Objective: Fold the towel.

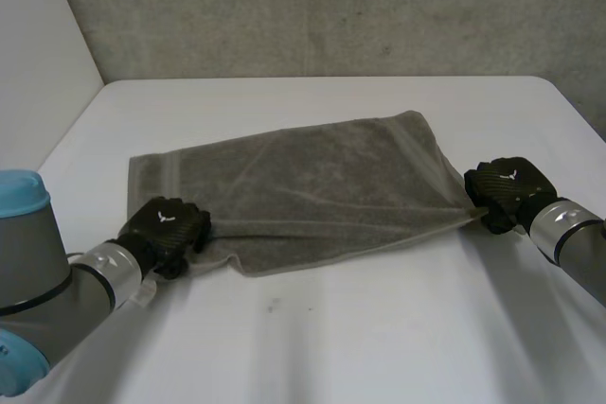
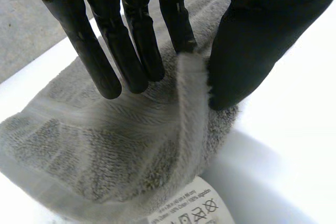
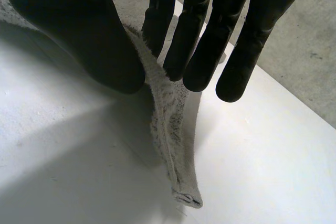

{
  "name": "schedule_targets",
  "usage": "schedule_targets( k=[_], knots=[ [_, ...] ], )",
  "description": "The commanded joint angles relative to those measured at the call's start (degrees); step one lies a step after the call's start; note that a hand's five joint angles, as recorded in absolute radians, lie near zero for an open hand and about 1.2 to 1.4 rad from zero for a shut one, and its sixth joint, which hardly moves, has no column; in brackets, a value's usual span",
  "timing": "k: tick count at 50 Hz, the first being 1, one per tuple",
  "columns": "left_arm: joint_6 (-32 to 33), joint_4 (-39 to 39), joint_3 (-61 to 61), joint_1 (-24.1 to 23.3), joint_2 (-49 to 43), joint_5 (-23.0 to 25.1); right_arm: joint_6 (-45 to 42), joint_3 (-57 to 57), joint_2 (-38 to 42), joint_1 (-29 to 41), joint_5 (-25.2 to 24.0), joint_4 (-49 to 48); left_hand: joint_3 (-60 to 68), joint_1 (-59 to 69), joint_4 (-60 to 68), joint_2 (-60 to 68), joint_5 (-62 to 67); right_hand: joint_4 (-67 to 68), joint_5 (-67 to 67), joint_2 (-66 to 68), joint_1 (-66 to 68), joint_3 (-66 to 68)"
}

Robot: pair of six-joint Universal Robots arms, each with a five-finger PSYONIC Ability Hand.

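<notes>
Head view first: the towel [image 1: 303,186] is lying spread across the middle of the table [image 1: 379,338], running from near the left edge toward the right edge. The left hand [image 1: 166,229] is sitting on the towel's near-left corner, and the right hand [image 1: 502,191] is gripping the corner closest to the table's right edge, where the cloth is pulling into a point.

Left wrist view now: the left hand's thumb [image 2: 262,45] and fingers [image 2: 136,40] are closing on a raised ridge of towel [image 2: 105,150], pinching it between them. A care label [image 2: 191,211] is poking out from the hem just beyond the fingertips.

Right wrist view: the right hand [image 3: 79,35] is pinching a thin edge of the towel [image 3: 168,124] between thumb and fingers [image 3: 205,45], with the corner tip dangling down to the table [image 3: 63,156].

Here's what I'm worrying about. That right-hand pinch is looking shallow, so a quick lift is risking the edge sliding out. The left hand may be catching only a ridge of cloth rather than the whole corner, so the rest could be sagging or dragging. And if one hand is travelling faster than the other, the fold is going to land skewed, with the edges failing to meet.

As for containers, the table is carrying just the towel, nothing that holds anything.
</notes>
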Motion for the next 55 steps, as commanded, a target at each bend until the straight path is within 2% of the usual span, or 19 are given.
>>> schedule_targets(
  k=[1,14,25,28,29,30,31,32,40,42,43,45,47,48,50,55],
  knots=[
    [0.1,0.0,-0.6,-0.1,0.1,-0.1,0.0,0.0,0.0,0.1,0.0,0.0,-0.1,0.1,-0.1,0.3,-0.3,11.4,17.5,12.8,19.0,12.1],
    [0.1,0.3,-0.6,-0.3,-1.6,-3.8,0.0,-0.1,0.0,-0.1,0.1,-0.1,5.6,5.9,5.6,6.0,5.4,11.4,17.5,12.8,19.0,12.1],
    [0.1,0.1,-0.6,-1.6,-2.2,-4.4,-0.1,-0.1,-0.2,-0.1,1.2,0.1,-2.6,-2.4,-2.6,-2.2,-2.8,11.4,17.5,12.8,19.0,12.1],
    [0.1,0.2,-0.7,-2.2,-1.9,-4.8,-0.1,-0.1,-0.2,-0.1,1.2,0.1,2.9,3.2,2.9,3.3,2.7,11.4,17.5,12.8,19.0,12.1],
    [0.1,0.3,-0.6,-2.2,-1.9,-5.3,0.0,-0.2,-0.2,-0.1,1.2,0.1,14.9,15.2,14.9,15.3,14.7,11.4,17.5,12.8,19.0,12.1],
    [0.1,0.3,-0.6,-2.2,-1.9,-5.3,0.0,-0.2,-0.2,-0.1,1.2,0.1,15.0,15.3,15.1,15.4,14.8,11.4,17.5,12.8,19.0,12.1],
    [0.1,0.5,-0.6,-2.2,-1.9,-5.8,-0.1,-0.2,-0.3,-0.1,1.2,0.0,27.7,27.9,27.7,28.1,27.5,11.4,17.5,12.8,19.0,12.1],
    [0.2,0.8,-0.5,-2.2,-1.9,-6.5,-0.1,-0.3,-0.4,-0.1,1.2,0.0,31.3,31.5,31.3,31.7,31.1,11.4,17.5,12.8,19.0,12.1],
    [0.2,1.0,0.6,-2.2,2.4,-7.3,0.1,-1.8,-3.2,-0.9,2.6,1.8,31.3,31.6,31.3,31.7,31.1,11.4,17.5,12.8,19.0,12.1],
    [0.1,0.5,1.4,-1.9,8.8,-7.3,0.0,-3.5,-9.0,-1.5,3.0,6.4,31.3,31.6,31.3,31.7,31.1,11.4,17.5,12.8,19.0,12.1],
    [0.1,0.5,1.4,-1.9,8.8,-7.3,0.0,-3.5,-9.1,-1.5,3.0,6.4,31.3,31.6,31.3,31.7,31.1,11.4,17.5,12.8,19.0,12.1],
    [0.0,0.1,2.1,-1.6,12.0,-7.2,-0.4,-7.0,-15.1,-2.7,2.8,13.6,31.3,31.6,31.3,31.7,31.1,11.4,17.5,12.8,19.0,12.1],
    [-0.1,-1.7,3.7,-1.3,17.9,-7.2,-0.6,-9.4,-17.4,-3.5,2.4,17.4,31.3,31.6,31.3,31.7,31.1,11.4,17.5,12.8,19.0,12.1],
    [-0.1,-1.7,3.7,-1.3,18.0,-7.2,-0.6,-9.4,-17.4,-3.5,2.4,17.5,31.3,31.6,31.3,31.7,31.1,11.4,17.5,12.8,19.0,12.1],
    [-0.3,-4.2,6.5,-0.9,23.2,-7.1,-1.1,-14.6,-20.8,-4.7,1.8,24.5,31.3,31.6,31.3,31.7,31.1,11.4,17.5,12.8,19.0,12.1],
    [-0.4,-7.7,11.2,0.8,28.0,-7.0,-2.2,-23.3,-25.5,-5.0,1.6,31.7,31.3,31.6,31.3,31.7,31.1,11.4,17.5,12.8,19.0,12.1]
  ],
)
